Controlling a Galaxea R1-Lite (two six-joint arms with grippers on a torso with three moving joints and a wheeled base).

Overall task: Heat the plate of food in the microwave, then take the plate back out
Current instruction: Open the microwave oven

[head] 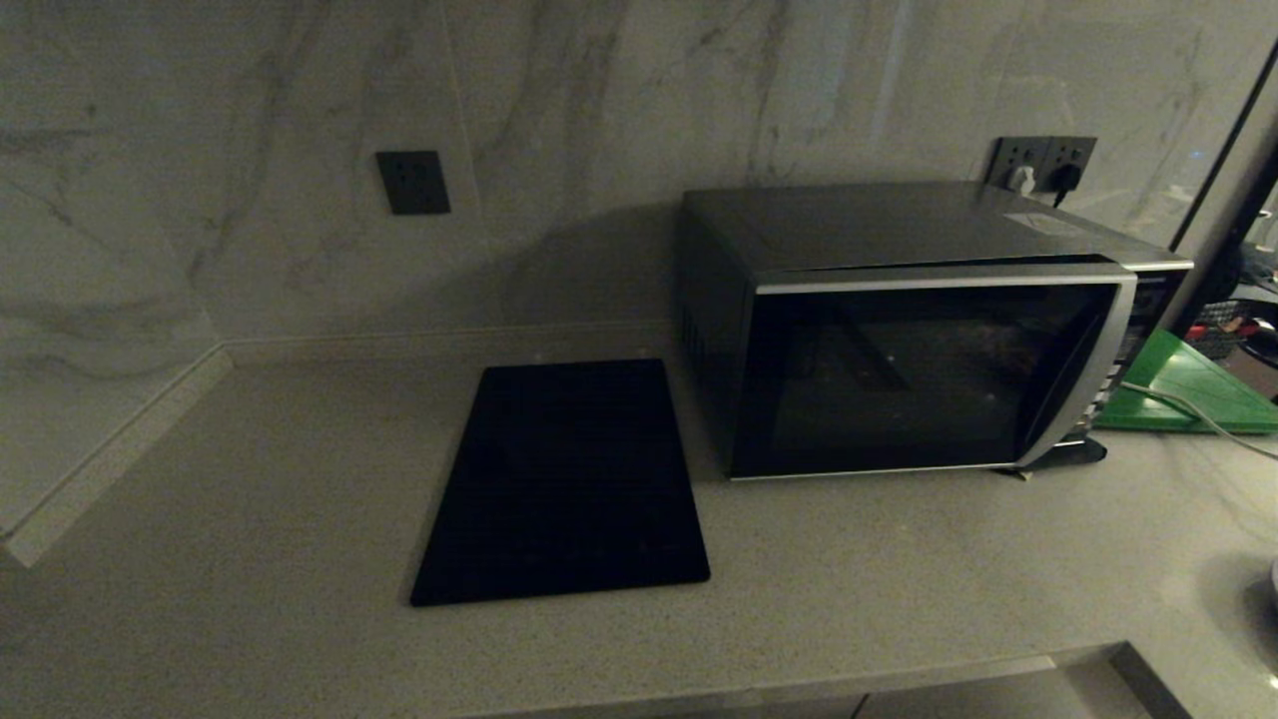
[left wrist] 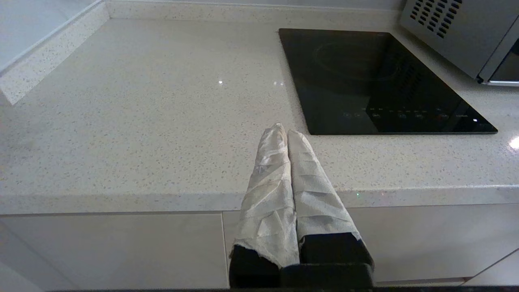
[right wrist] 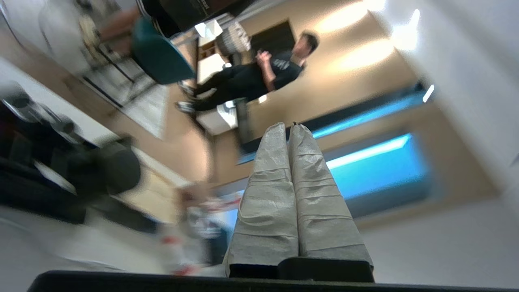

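A flat black rectangular cooktop (head: 562,481) lies near the middle of the speckled countertop (head: 250,479), well clear of its front edge — a green board (head: 1188,389) rests toward the right end, a pale cable (head: 1183,407) trailing across it. On the marble wall (head: 250,100) behind sit a dark socket plate (head: 412,182) and, farther right, a double outlet (head: 1043,165) with plugs in it.
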